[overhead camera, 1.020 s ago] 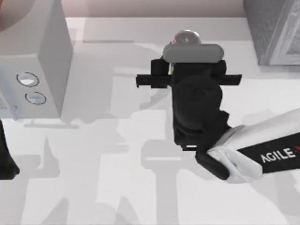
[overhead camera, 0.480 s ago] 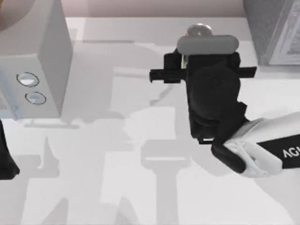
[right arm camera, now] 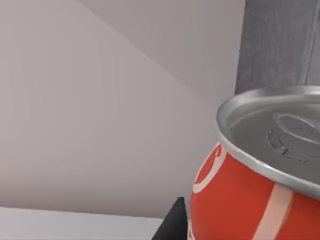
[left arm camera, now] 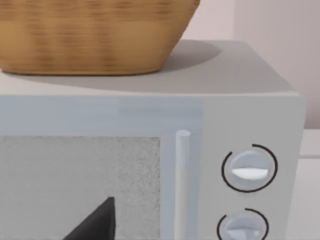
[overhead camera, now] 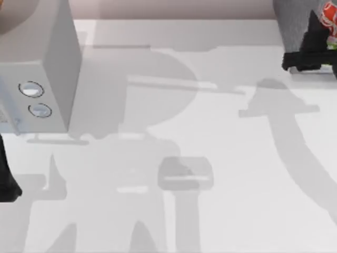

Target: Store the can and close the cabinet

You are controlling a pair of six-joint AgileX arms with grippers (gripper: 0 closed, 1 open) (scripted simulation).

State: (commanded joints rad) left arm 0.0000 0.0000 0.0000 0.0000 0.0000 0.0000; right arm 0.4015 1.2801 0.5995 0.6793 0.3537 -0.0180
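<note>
The can (overhead camera: 331,23) shows its red band at the top view's far right edge, in front of the grey cabinet (overhead camera: 292,21). My right gripper (overhead camera: 327,39) is shut on it, and its black body reaches in from that edge. The right wrist view has the can (right arm camera: 260,190) close up, upright, with a silver top above the red band and white lettering. One dark finger (right arm camera: 172,225) lies against its side, with the cabinet's grey wall (right arm camera: 280,45) behind. My left arm (overhead camera: 6,179) is parked at the left edge.
A grey microwave (overhead camera: 37,68) with two round knobs stands at the back left. In the left wrist view a wicker basket (left arm camera: 90,35) sits on top of the microwave (left arm camera: 150,165). The white table (overhead camera: 174,158) stretches between the two grey boxes.
My right arm has carried the can from the middle back of the table to the right, up to the cabinet, and has mostly left the top view. The left arm has not moved.
</note>
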